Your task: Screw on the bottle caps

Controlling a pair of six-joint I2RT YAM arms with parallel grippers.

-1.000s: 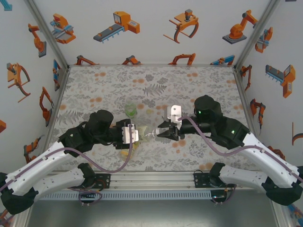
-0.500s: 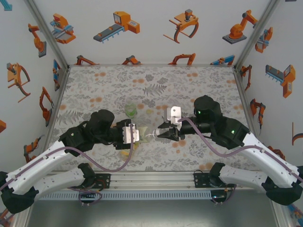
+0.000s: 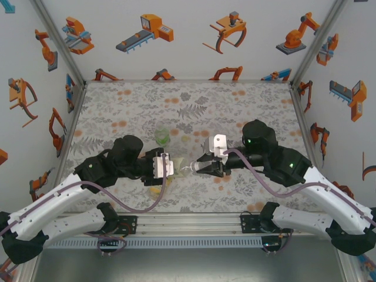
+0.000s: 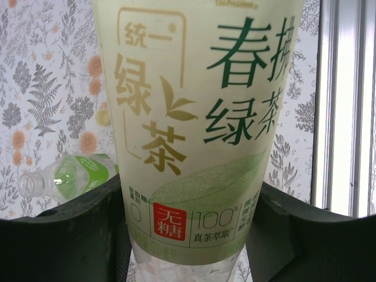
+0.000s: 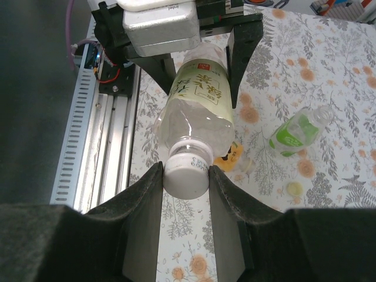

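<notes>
**Cap on the clear bottle, mid-tightening; both grips unchanged.**

The white cap sits on the neck of the clear green-tea bottle, clamped in the right hand; the left hand is clamped round the body, holding it tilted, neck end raised. In the last second the right hand shifted slightly, neither grip loosening: judged still turning. Beyond the left hand an uncapped green bottle lies on the table, a loose pale cap nearby; nothing obstructs.

Bottle cap in right gripper
</notes>
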